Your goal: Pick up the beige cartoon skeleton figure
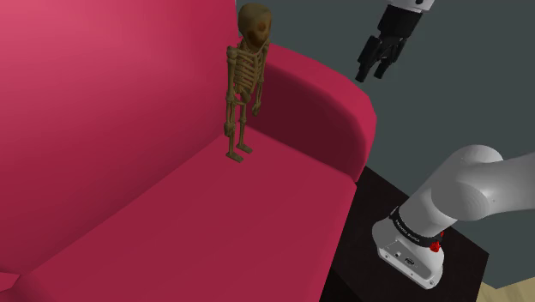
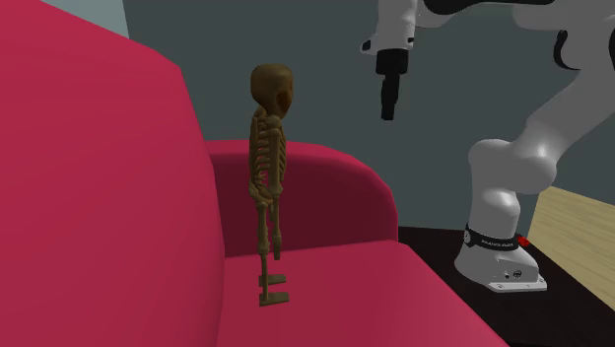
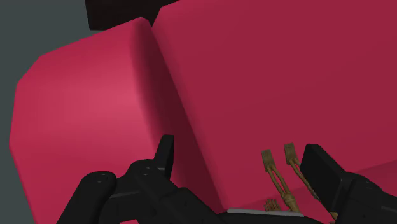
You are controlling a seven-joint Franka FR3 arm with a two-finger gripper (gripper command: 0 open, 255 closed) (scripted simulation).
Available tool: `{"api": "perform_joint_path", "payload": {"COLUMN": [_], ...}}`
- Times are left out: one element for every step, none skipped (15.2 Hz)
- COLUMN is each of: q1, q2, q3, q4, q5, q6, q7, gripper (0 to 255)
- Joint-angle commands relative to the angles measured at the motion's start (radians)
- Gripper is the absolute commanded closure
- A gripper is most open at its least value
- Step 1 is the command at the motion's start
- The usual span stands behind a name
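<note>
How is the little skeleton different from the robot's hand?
The skeleton is brownish tan; the hand is all black. The skeleton stands upright on the pink sofa seat; the hand hangs in the air, touching nothing. The skeleton is thin and bony; the hand is chunky and open. Both are near the sofa's armrest.

A deep pink sofa (image 1: 129,189) spreads from 6 to 12 o'clock in the shoulder view, with its rounded armrest (image 1: 330,111) toward 2. A grey wall (image 1: 446,103) stands behind, and pale wooden floor (image 1: 517,292) shows at 5.
</note>
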State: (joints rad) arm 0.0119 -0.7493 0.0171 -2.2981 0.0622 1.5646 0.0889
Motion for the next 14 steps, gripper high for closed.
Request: {"api": "perform_joint_path", "payload": {"q1": [0.000, -0.001, -0.002, -0.004, -0.007, -0.010, -0.014, -0.018, -0.024, -0.029, -0.035, -0.041, -0.048, -0.055], "q2": [0.000, 0.012, 0.027, 0.043, 0.062, 0.082, 0.104, 0.128, 0.154, 0.182, 0.211, 0.242, 0.275, 0.310], "q3": [0.000, 0.029, 0.058, 0.087, 0.116, 0.144, 0.172, 0.201, 0.229, 0.256, 0.284, 0.311, 0.339, 0.366], "q4": [0.000, 0.013, 0.028, 0.045, 0.063, 0.084, 0.106, 0.131, 0.157, 0.185, 0.215, 0.247, 0.280, 0.316], "q5": [0.000, 0.012, 0.024, 0.034, 0.043, 0.051, 0.057, 0.061, 0.064, 0.065, 0.064, 0.061, 0.055, 0.048], "q6": [0.000, 0.003, 0.007, 0.011, 0.014, 0.018, 0.021, 0.024, 0.027, 0.029, 0.030, 0.031, 0.031, 0.030], "q7": [0.000, 0.048, 0.095, 0.142, 0.189, 0.236, 0.284, 0.331, 0.378, 0.426, 0.475, 0.523, 0.572, 0.622], "gripper": [0, 0, 0, 0, 0, 0, 0, 0, 0, 0, 0, 0, 0, 0]}}
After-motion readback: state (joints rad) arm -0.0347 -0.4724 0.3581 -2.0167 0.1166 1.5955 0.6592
